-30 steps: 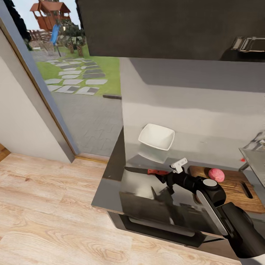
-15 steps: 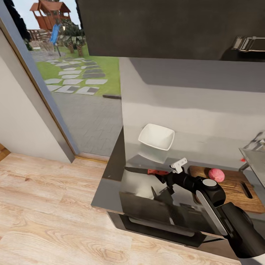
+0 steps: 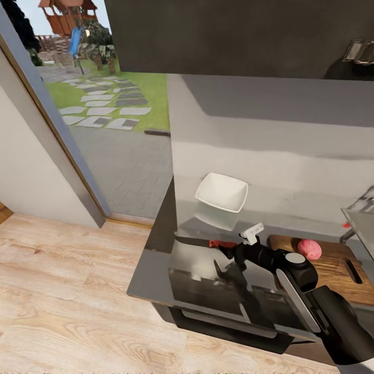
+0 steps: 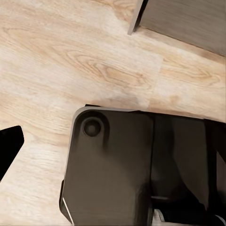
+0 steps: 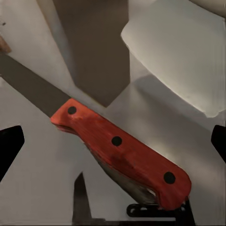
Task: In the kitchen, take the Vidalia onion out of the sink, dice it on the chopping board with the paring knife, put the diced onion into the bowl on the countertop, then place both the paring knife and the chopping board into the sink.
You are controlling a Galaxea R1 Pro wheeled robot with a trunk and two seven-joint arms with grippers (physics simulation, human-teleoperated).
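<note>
The paring knife [image 3: 208,242] lies flat on the grey countertop [image 3: 156,270], its dark blade pointing left. My right gripper [image 3: 227,249] stands open at its red-orange handle [image 5: 122,153], one finger on each side and neither touching it. The white bowl [image 3: 221,192] stands just behind the knife. Right of my arm, the pinkish-red Vidalia onion [image 3: 309,249] rests whole on the brown chopping board [image 3: 337,267]. A corner of a raised metal rack shows at the right edge. In the left wrist view, one dark finger [image 4: 9,146] of my left gripper hangs spread wide over wooden floor.
Dark cabinets [image 3: 234,36] hang above the counter. A glass door [image 3: 104,130] to a garden stands left of the counter's end. My own dark base [image 4: 113,169] is below the left wrist. Wooden floor [image 3: 62,291] spreads to the left.
The whole head view has shifted slightly, so the camera moved. My right gripper stays open at the knife handle; knife, bowl, onion and board keep their places.
</note>
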